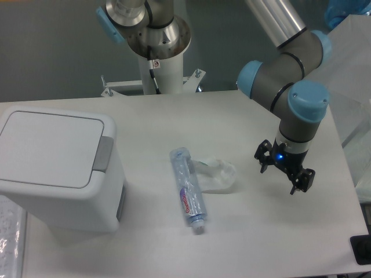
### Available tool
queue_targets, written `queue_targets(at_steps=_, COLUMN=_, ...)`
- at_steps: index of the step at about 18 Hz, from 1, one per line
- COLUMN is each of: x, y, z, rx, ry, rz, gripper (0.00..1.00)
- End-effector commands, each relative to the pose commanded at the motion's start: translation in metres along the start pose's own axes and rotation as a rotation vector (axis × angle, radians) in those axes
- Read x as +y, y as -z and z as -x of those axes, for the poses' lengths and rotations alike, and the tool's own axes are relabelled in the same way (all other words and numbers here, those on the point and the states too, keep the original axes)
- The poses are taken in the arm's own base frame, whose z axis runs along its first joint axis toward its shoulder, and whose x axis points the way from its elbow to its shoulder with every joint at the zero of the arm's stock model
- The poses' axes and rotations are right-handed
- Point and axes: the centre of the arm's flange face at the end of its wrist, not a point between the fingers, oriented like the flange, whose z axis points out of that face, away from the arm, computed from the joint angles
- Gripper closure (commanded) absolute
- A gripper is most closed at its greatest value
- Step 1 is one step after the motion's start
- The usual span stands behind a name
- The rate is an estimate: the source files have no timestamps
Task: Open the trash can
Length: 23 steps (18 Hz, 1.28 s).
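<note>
Across the white table (pixel 243 110), at its far left edge as the camera sees it, sits the large white boxy plastic trash can (pixel 58 171) with rounded corners, its flat hinged lid (pixel 49 147) down and closed. That is the thing I must open, and it lies well apart from me, almost the whole width of the table away. The long side of the bin runs roughly left to right in the view, and the grey push-button tab (pixel 104 153) sits on the rim of the side that faces me, so my way to it is a straight sideways crossing toward the left of the picture, ending over that near edge rather than over the middle of the lid.

Between us, about midway, lies a clear plastic bottle (pixel 188 190) on its side, its long axis running front to back with the cap toward the camera, and just beside it a crumpled clear plastic wrapper (pixel 217 175) touching or nearly touching it. Both lie low on the table, so I judge a crossing at my present height would pass above them, though I cannot be sure of the clearance from this one view.

My pincer (pixel 284 172) hangs over the right part of the table, pointing down, its two dark fingers spread apart and holding nothing, with a small blue light showing at the wrist
</note>
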Motion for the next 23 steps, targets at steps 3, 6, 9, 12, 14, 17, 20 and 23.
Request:
queue_targets(at_steps=3, x=-0.002, y=0.017, z=-0.004, rx=-0.021, ry=0.072, rz=-0.003, gripper=0.0)
queue_targets(at_steps=6, x=-0.01, y=0.021, z=-0.005, rx=-0.034, ry=0.173, rz=-0.008, gripper=0.0)
queue_targets(at_steps=9, x=-0.034, y=0.037, z=0.001, rx=-0.06, ry=0.377, rz=-0.11, gripper=0.0)
queue_targets(at_steps=12, x=-0.061, y=0.076, z=-0.005, rx=-0.055, ry=0.509, rz=-0.248, gripper=0.0)
queue_targets(at_steps=14, x=-0.087, y=0.088, z=-0.014, rx=-0.056, ry=0.494, rz=-0.273, gripper=0.0)
queue_targets(at_steps=17, x=-0.123, y=0.118, z=-0.025, rx=-0.074, ry=0.55, rz=-0.311, gripper=0.0)
queue_targets(at_steps=20, x=-0.164, y=0.137, z=-0.041, rx=-0.057, ry=0.609, rz=-0.355, gripper=0.0)
queue_targets(at_steps=23, x=-0.182, y=0.16, z=-0.057, rx=-0.03, ry=0.668, rz=-0.41, gripper=0.0)
